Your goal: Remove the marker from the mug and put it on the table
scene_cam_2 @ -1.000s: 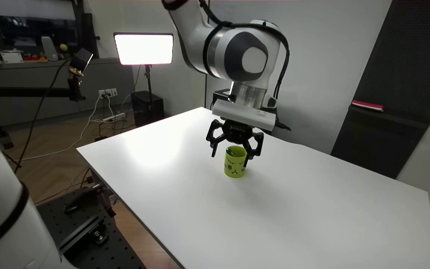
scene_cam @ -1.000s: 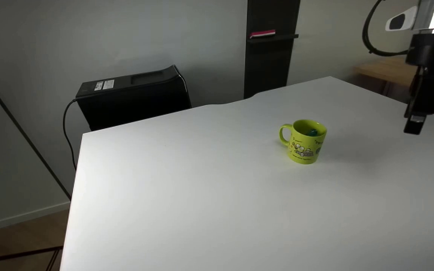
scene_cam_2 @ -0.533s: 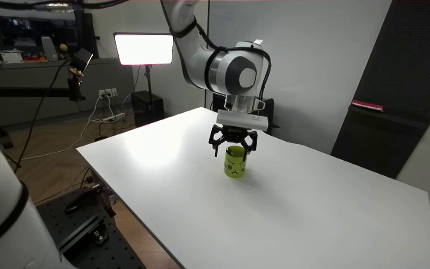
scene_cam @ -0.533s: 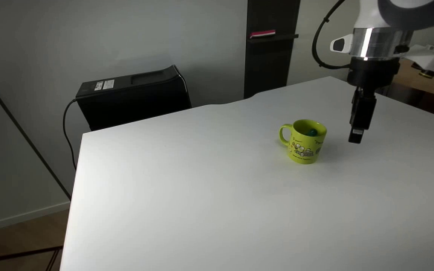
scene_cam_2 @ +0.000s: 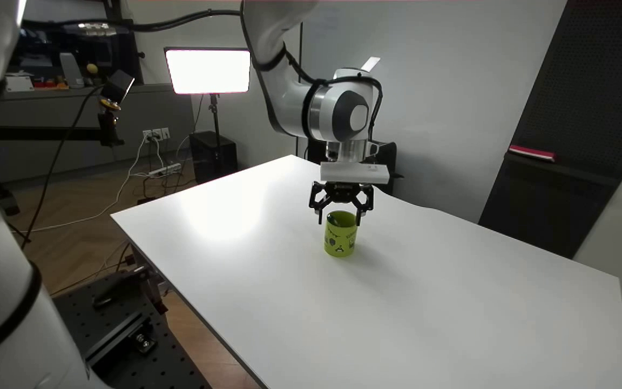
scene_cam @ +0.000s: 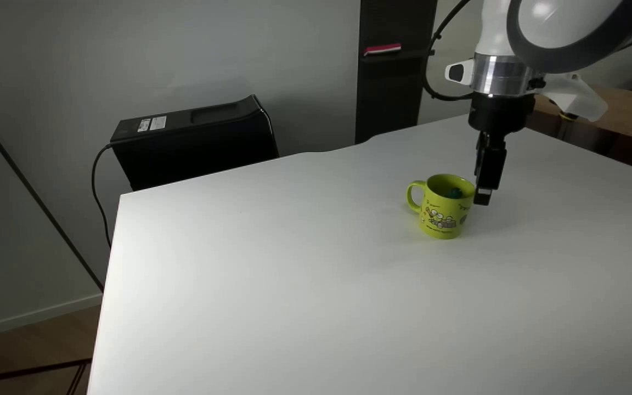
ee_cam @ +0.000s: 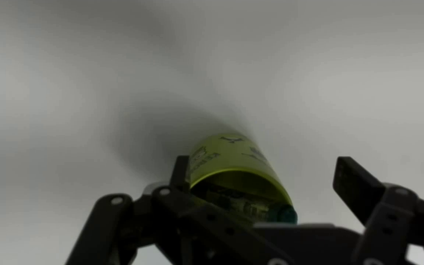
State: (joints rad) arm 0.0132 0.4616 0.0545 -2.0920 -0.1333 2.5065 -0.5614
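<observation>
The yellow-green mug (scene_cam: 441,217) stands upright on the white table (scene_cam: 266,274); it also shows in an exterior view (scene_cam_2: 340,241) and the wrist view (ee_cam: 234,154). The marker leans inside it; its dark teal end (scene_cam: 455,192) shows at the opening, also in an exterior view (scene_cam_2: 332,220). In the wrist view the teal end (ee_cam: 286,214) is at the rim; its lower part is dim and partly hidden by my gripper (ee_cam: 263,169). The gripper is open and empty, fingers down around rim height (scene_cam_2: 339,220). In the wrist view the mug lies nearer the left finger.
The mug's handle (scene_cam: 415,196) points left in an exterior view. A black box-like unit (scene_cam: 195,140) stands behind the table. A dark panel with a ledge holds a red and white item (scene_cam: 383,49). A bright lamp (scene_cam_2: 207,71) stands beyond the table.
My arm has moved toward the mug, leftward in an exterior view, bringing the fingers from well beside it to its rim. The mug and marker have not moved.
</observation>
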